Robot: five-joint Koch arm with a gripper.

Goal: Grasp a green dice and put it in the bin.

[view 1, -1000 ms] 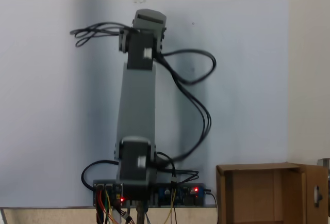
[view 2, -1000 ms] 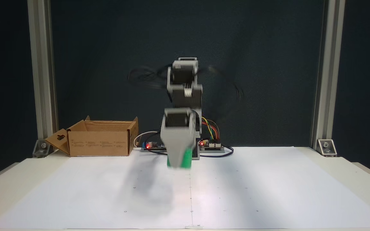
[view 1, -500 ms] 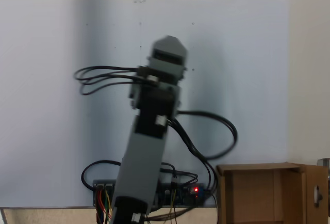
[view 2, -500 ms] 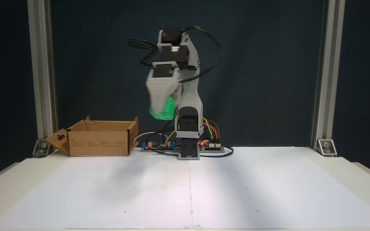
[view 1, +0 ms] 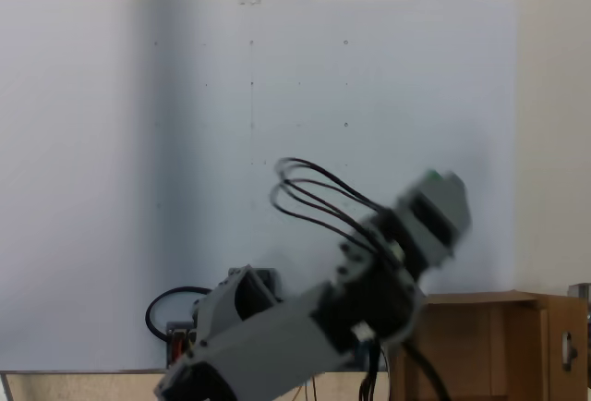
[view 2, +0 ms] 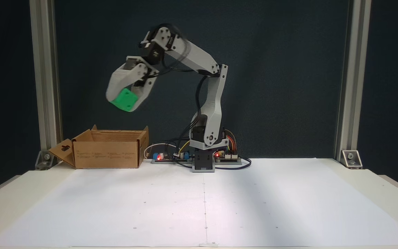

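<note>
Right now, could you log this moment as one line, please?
phase: carry | hand: shut on green dice | raised above bin, not released

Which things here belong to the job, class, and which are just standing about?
Job: end effector, shut on the dice; bin.

Standing about: circuit boards, metal posts, white paper.

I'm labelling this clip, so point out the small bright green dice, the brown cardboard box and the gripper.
small bright green dice (view 2: 125,100): fixed view, pipped front face.
brown cardboard box (view 2: 106,157): fixed view, printed front wall.
gripper (view 2: 125,104): fixed view, between fingertips.
</note>
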